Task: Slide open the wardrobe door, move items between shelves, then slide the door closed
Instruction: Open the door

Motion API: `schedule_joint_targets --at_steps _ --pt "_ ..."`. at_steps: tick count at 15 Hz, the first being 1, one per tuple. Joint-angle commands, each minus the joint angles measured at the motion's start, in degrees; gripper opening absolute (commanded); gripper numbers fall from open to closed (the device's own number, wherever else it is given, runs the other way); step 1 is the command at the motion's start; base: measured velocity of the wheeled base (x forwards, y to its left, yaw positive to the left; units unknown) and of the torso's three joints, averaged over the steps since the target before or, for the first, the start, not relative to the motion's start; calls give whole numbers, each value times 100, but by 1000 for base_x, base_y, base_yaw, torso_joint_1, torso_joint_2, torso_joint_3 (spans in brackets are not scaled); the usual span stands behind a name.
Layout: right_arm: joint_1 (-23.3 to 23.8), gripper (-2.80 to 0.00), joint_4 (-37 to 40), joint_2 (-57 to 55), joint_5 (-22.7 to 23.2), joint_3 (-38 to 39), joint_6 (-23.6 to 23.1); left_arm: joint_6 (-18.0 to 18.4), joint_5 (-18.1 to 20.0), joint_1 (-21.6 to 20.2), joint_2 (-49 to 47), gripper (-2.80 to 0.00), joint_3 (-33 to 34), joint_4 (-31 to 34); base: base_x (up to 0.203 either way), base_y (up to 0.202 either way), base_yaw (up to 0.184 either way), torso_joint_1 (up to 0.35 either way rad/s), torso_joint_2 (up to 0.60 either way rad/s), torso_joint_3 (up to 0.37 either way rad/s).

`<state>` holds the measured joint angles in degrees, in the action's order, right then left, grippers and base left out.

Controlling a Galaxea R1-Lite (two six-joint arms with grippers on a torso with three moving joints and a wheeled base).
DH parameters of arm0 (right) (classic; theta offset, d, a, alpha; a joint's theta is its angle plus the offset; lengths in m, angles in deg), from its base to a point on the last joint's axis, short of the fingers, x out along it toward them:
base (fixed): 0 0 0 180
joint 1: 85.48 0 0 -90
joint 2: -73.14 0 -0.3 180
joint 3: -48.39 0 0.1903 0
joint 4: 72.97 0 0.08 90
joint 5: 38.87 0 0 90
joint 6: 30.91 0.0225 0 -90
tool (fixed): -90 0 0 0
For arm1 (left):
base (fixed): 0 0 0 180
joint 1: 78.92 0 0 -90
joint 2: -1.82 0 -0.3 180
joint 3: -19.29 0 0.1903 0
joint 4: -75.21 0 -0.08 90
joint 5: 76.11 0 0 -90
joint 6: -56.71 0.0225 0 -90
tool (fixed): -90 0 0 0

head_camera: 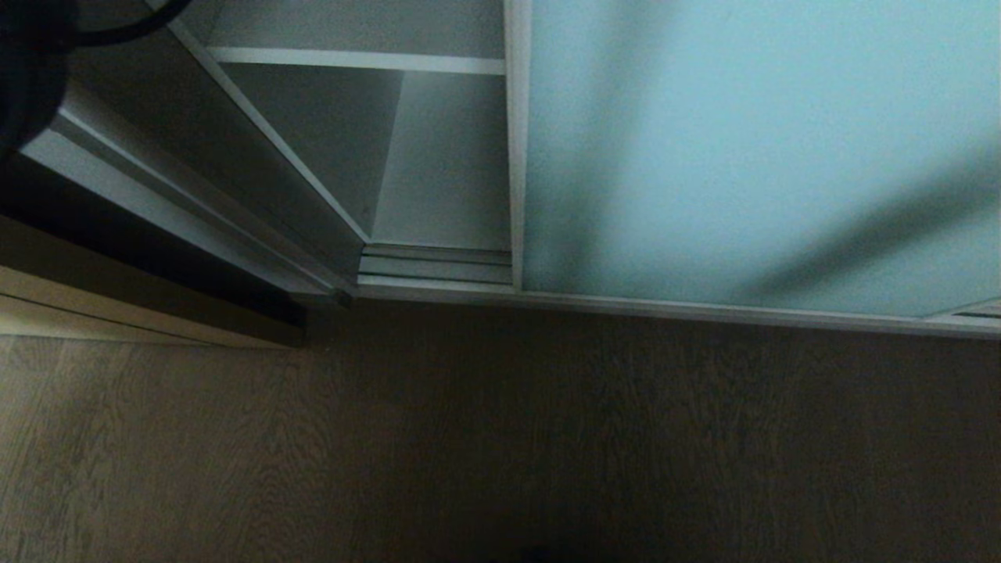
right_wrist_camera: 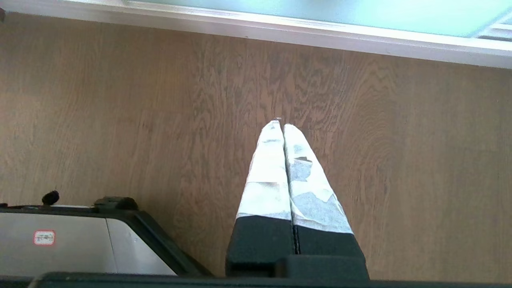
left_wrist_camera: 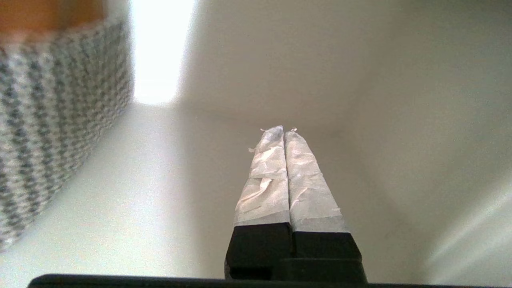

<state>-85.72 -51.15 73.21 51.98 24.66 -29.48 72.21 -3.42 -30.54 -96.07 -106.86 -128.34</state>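
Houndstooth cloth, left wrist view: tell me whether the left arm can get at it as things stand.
Probably yes. The houndstooth cloth lies off to one side of the left gripper on the white shelf, nothing between them, but the fingers are shut and must open first.

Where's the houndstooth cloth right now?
Only the left wrist view shows it: the houndstooth cloth sits on a white shelf, off to one side of the shut left claw, not touching it.

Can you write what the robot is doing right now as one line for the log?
door: sliding wardrobe door open | left gripper: shut, empty, beside houndstooth cloth | right gripper: shut, parked over floor
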Motion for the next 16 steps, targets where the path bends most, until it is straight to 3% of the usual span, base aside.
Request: schedule_joint_targets --at_steps 1,4,9,13,16 --pt "-2 -280 -3 -7 3 0 -2 -21 0 162 -210 -280 -55 -55 0 0 0 0 0 0" --pt "-2 -280 -3 -7 3 0 -2 -45 -384 87 135 -280 4 -52 0 0 0 12 6 -6" --pt "-2 -280 -3 -7 3 0 -1 31 -680 -688 966 -280 826 9 0 0 0 0 0 0" --pt "-2 -280 -3 -7 3 0 -2 156 -720 -1593 1905 -280 2575 153 0 0 0 0 0 0" --pt "-2 -280 -3 -7 3 0 -2 138 -713 -2520 2987 -280 4515 154 0 0 0 0 0 0"
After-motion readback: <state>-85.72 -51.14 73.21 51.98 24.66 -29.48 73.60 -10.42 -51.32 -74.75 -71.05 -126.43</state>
